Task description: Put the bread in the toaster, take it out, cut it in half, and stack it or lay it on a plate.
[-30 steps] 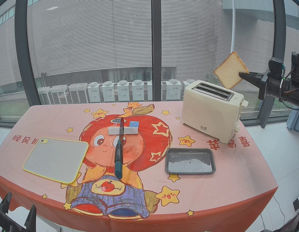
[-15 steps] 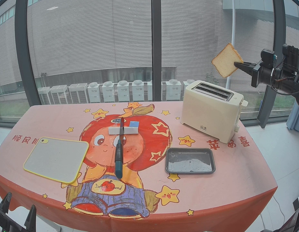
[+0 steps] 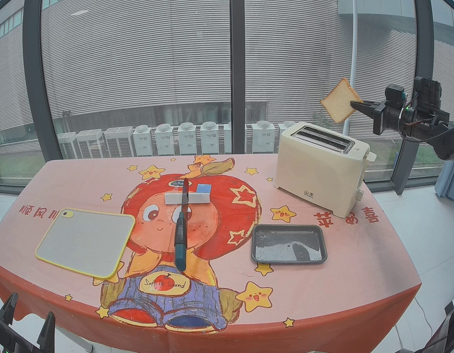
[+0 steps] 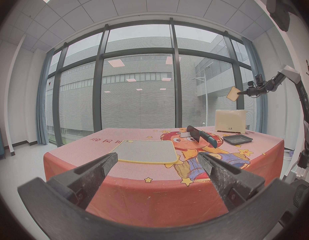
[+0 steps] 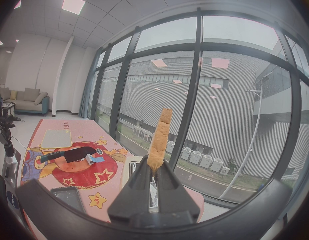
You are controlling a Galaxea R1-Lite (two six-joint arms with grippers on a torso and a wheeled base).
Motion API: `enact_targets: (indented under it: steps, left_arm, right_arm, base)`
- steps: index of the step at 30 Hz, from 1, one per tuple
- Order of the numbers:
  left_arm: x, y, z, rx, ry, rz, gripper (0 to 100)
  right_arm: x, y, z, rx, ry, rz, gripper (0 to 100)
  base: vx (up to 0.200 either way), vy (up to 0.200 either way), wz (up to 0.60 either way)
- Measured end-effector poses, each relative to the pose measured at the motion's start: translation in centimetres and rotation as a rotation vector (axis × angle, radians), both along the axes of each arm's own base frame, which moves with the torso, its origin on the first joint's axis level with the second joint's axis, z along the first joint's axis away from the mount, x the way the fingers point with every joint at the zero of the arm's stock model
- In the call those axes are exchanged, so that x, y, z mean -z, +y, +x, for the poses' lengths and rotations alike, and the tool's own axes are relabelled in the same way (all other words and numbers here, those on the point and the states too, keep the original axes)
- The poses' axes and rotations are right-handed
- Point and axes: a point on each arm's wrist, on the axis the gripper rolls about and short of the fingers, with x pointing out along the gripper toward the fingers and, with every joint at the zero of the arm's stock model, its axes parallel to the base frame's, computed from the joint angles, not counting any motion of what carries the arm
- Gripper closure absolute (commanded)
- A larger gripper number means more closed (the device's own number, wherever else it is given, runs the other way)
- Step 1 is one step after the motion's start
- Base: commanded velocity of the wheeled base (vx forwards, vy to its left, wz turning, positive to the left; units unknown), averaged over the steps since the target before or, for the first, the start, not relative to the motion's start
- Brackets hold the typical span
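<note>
The right hand (image 3: pixel 355 105) is shut tight on one corner of a pale, square slice of bread (image 3: pixel 340 101). The slice juts out past the fingertips in mid-air, tilted so that a free corner hangs lowest. The cream, box-shaped plastic toaster (image 3: pixel 321 167) stands below the hand and slightly to the robot's left of it, well apart from the slice. Its long slots (image 3: pixel 324 139) run along its top, askew to the edge of the pink, cartoon-printed tabletop (image 3: pixel 359 280). In the right wrist view the slice is edge-on, so any lowering probably needs its flat face turned to match the slots' long axis. Nothing stands between the bread and the toaster top. Farther below, toward the robot, lies a dark rectangular tray (image 3: pixel 288 244). Well off to the hand's left, a teal-handled knife (image 3: pixel 180 231) rests its blade across a small white block (image 3: pixel 187 198). Beyond that is a grey, yellow-rimmed cutting board (image 3: pixel 84 241). The left hand (image 4: pixel 158 157) gapes wide and empty, low off the tabletop's near left corner, much farther from the bread.
</note>
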Motion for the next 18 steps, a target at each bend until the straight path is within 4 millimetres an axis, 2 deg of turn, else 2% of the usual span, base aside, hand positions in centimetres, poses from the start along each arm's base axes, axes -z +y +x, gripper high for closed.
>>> enact_targets:
  steps: [18]
  left_arm:
    - [0.0,0.0,0.0,0.000,0.000,-0.001,0]
  right_arm:
    - [3.0,0.0,0.7,-0.020,0.046,-0.069,100]
  base:
    - [0.000,0.000,0.00]
